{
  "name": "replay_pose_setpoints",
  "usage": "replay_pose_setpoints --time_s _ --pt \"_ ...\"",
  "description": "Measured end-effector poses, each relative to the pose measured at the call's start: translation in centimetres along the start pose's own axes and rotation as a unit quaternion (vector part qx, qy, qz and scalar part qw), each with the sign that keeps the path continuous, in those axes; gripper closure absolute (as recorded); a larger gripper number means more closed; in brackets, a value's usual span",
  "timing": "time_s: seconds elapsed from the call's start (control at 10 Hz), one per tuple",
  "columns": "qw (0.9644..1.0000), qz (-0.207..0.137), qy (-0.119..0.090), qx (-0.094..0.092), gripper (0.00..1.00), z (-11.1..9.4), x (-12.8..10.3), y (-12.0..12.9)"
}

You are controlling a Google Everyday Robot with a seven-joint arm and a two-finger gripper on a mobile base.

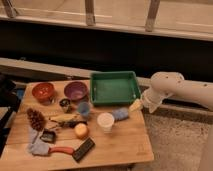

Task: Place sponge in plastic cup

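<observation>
A pale blue sponge (120,114) lies on the wooden table (125,142), just right of a white plastic cup (105,121) that stands upright. A small blue cup (84,108) stands further left. My gripper (136,105) hangs from the white arm (172,89) at the table's right side. It is just right of and slightly behind the sponge, by the front right corner of the green tray (114,87). It holds nothing that I can see.
A red bowl (43,91) and a purple bowl (75,90) stand at the back left. A pine cone (36,119), an orange fruit (80,130), a dark bar (83,149), a red-handled tool (61,149) and a grey cloth (36,145) lie at the front left.
</observation>
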Motion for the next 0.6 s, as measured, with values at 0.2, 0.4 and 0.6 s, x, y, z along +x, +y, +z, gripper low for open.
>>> replay_pose_setpoints --time_s 0.2,0.4,0.6 --pt "1.0000 -0.002 0.001 -0.001 0.28 0.2 0.0 0.3" --pt "0.9998 -0.017 0.006 -0.006 0.28 0.9 0.4 0.6" --pt "0.9983 -0.054 0.013 -0.016 0.28 3.0 0.8 3.7"
